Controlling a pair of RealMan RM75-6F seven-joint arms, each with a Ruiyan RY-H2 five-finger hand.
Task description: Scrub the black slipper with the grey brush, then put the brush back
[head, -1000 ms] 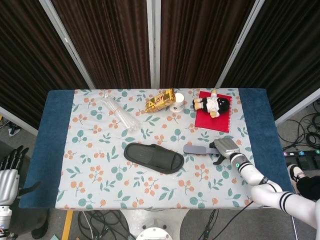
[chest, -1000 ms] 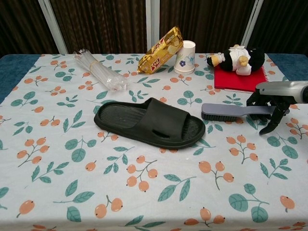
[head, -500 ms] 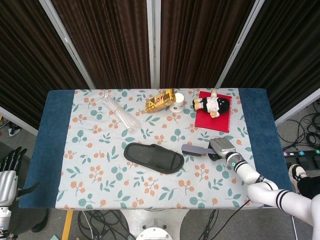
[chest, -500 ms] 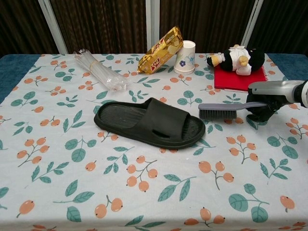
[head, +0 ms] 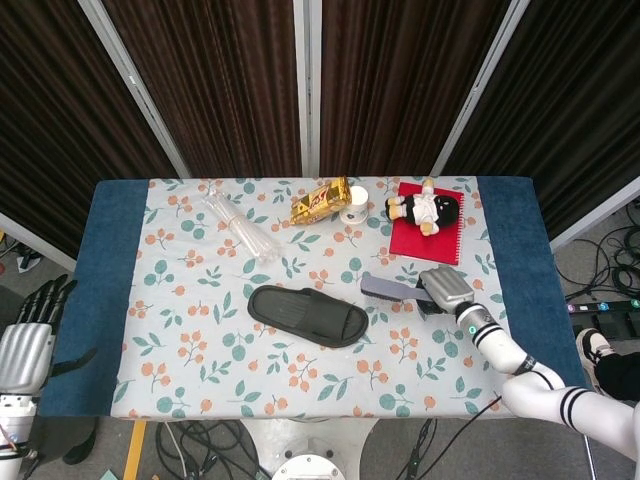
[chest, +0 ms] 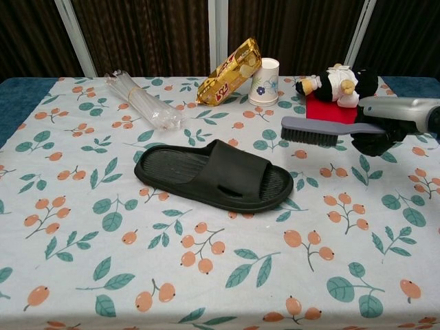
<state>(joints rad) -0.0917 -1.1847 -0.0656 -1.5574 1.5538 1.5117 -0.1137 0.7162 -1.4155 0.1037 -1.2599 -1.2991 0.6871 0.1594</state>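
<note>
Grey brush (chest: 311, 130) was gripped in your right hand (chest: 385, 126), lifted right of the slipper (chest: 214, 174); scrubbing looked next, needing a leftward carry.

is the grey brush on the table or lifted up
Lifted. The right hand holds the grey brush by its handle, bristles down, above the tablecloth.

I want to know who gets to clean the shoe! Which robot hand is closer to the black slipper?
The right hand. It holds the grey brush in the air just past the black slipper's right end. The left hand hangs off the table's left edge, far from the slipper.
</note>
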